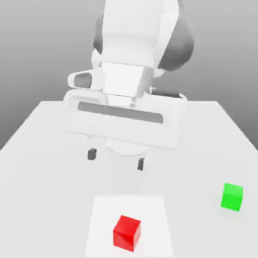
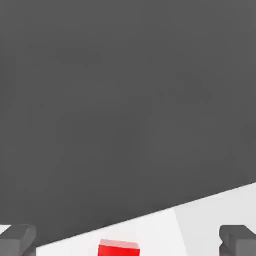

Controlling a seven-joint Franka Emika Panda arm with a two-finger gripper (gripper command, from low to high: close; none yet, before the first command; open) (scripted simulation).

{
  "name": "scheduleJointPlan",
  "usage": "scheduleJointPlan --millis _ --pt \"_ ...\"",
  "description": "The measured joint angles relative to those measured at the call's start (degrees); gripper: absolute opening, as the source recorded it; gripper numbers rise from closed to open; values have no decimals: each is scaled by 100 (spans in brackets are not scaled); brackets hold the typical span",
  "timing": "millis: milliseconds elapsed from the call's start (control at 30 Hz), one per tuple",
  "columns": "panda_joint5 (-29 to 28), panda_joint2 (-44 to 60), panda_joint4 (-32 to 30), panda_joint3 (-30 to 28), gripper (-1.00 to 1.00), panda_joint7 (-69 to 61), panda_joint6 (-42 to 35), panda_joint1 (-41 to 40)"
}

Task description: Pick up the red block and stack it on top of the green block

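I see my tool [image 1: 116, 158] hanging spread and empty above the desk [image 1: 40, 151], the red block [image 1: 126, 233] on a paler patch nearer the camera, seemingly untouched, the green block [image 1: 232, 196] well apart toward the exterior view's right.

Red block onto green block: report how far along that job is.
Done: nothing yet. The red block sits on the table, apart from the green block toward the exterior view's right. In hand: the gripper hangs above the table behind the red block, fingers open and empty. Left: descend on red, grasp, lift, carry across, set it on green.
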Motion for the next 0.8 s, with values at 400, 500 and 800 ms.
scheduleJointPlan --millis 400,500,800 --pt "208 2289 -179 -206 -100 345 1490 199" --pt "205 2289 -180 -205 -100 348 1494 198" --pt "546 1372 -327 29 -100 105 732 45"
